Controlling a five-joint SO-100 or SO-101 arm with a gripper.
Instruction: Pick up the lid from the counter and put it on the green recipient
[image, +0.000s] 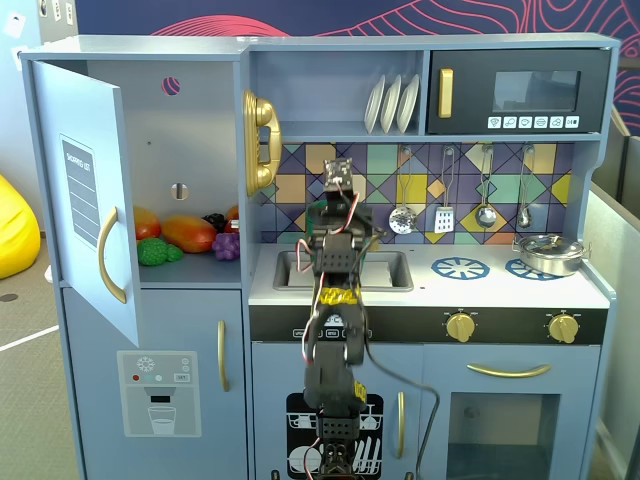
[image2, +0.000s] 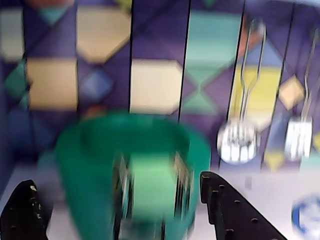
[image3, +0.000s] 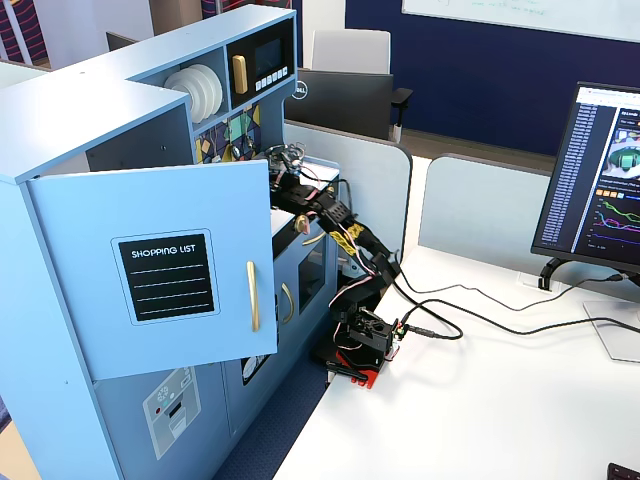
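In the wrist view, the claw stands wide open and empty, its two black fingers flanking a blurred green recipient just ahead of it. In a fixed view, the arm hides the middle of the sink behind it; the silver lid lies far right. In the other, the cupboard door hides part of the counter.
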